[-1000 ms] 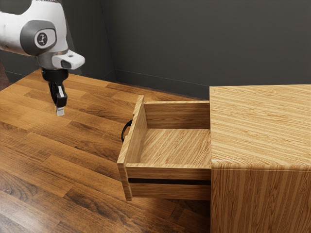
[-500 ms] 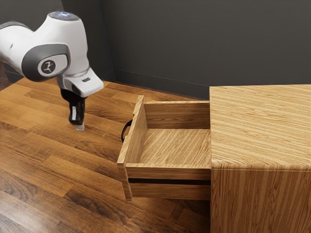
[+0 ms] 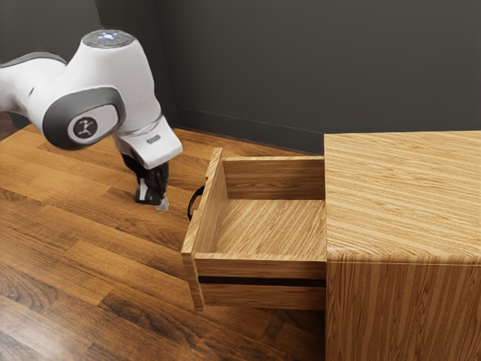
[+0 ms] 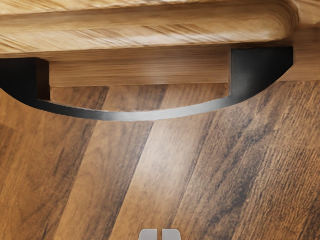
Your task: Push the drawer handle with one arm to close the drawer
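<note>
1. The gripper (image 3: 162,205), left of centre in the exterior view, has its fingertips drawn together, only a thin seam between them, nothing gripped.
2. The black handle (image 3: 192,204) sits just beyond, centre-left, on the open drawer (image 3: 214,214).
3. Best to meet the bow near its middle, then push straight and steadily toward the frame's right; an off-centre shove could slip.

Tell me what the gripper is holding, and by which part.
The gripper holds nothing: its fingertips are together with nothing between them, apart from the drawer handle.
</note>
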